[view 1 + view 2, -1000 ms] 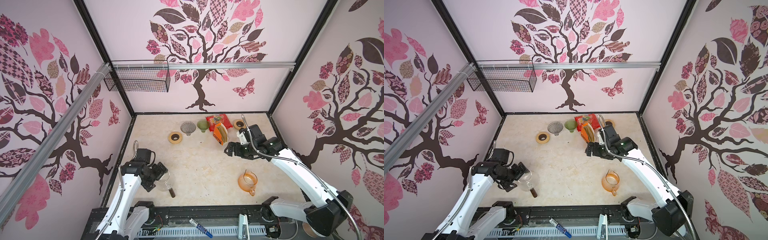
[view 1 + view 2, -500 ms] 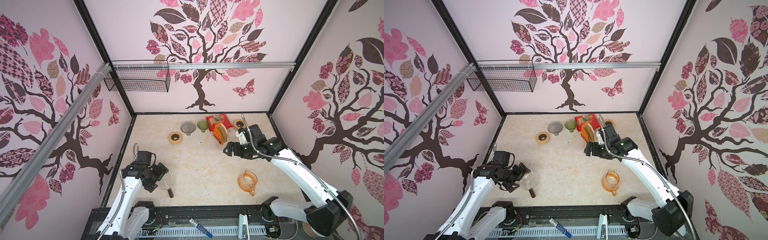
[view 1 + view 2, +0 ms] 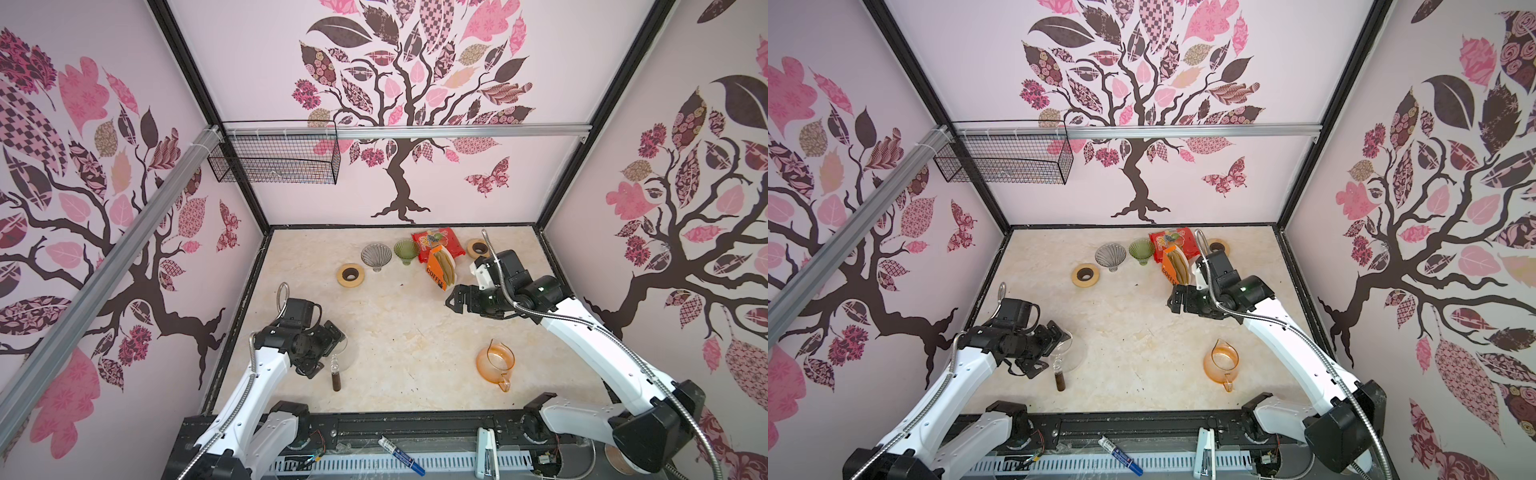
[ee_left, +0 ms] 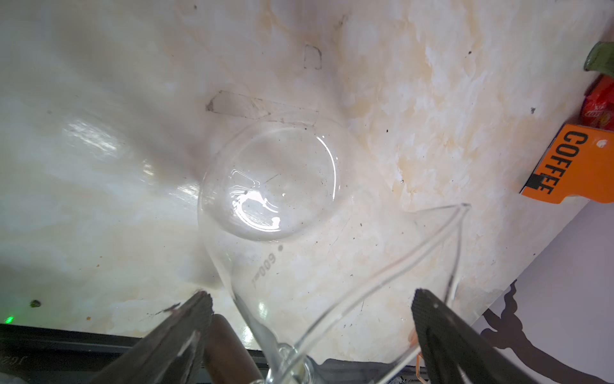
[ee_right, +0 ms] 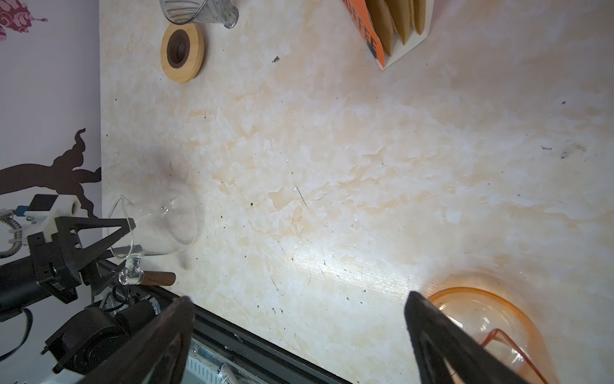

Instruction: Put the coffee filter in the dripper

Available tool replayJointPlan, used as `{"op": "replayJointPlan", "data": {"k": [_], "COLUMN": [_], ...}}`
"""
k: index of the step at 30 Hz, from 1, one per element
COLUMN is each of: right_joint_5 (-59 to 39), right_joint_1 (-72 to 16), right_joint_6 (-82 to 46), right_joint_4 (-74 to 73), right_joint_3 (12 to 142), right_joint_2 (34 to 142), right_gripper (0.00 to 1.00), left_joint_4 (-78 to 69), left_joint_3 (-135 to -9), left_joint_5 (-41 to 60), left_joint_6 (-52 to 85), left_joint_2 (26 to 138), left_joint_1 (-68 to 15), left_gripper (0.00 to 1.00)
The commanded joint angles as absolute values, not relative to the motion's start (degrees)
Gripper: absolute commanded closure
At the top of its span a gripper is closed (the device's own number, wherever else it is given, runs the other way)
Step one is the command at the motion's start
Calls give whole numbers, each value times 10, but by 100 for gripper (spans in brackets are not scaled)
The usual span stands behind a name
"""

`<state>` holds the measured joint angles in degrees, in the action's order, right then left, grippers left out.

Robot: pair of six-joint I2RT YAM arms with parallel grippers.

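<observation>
brown paper filters (image 3: 448, 266) upright in an orange holder (image 3: 435, 276) at the back of the table (image 3: 399, 332), just in front of a red packet (image 3: 436, 243). left of these, a green dripper (image 3: 406, 250) and a clear ribbed dripper (image 3: 376, 255), near a wooden ring (image 3: 351, 275). right gripper (image 3: 453, 300) above the table just beside the holder, fingers (image 5: 442, 335) spread wide, grasping nothing. left gripper (image 3: 326, 350) low at the front left, fingers (image 4: 179, 329) released either side of the mouth of a glass carafe (image 4: 269, 179) standing upright; touching the rim or not, cannot tell. orange jug (image 3: 494, 362) at the front right, well apart.
</observation>
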<state>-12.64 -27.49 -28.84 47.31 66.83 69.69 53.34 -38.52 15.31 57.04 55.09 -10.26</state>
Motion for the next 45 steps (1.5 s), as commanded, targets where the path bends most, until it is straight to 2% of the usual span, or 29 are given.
{"op": "replayJointPlan", "data": {"k": [1, 19, 32, 45], "right_joint_5": [-124, -99, -77, -70], "right_joint_1": [-278, -278, -278, -278], "right_joint_6": [-275, -268, -260, -258], "right_joint_4": [473, 468, 466, 468], "right_joint_3": [678, 700, 717, 719], "right_joint_2": [692, 705, 716, 715], "right_gripper": [0, 0, 0, 0], "left_joint_4": [490, 372, 333, 382], "left_joint_3": [-381, -424, -555, -544], "left_joint_5": [140, 123, 111, 73], "left_joint_6": [603, 670, 675, 654], "left_joint_2": [564, 685, 829, 782], "left_joint_1": [-124, -220, -317, -321], "left_gripper": [3, 3, 3, 3]}}
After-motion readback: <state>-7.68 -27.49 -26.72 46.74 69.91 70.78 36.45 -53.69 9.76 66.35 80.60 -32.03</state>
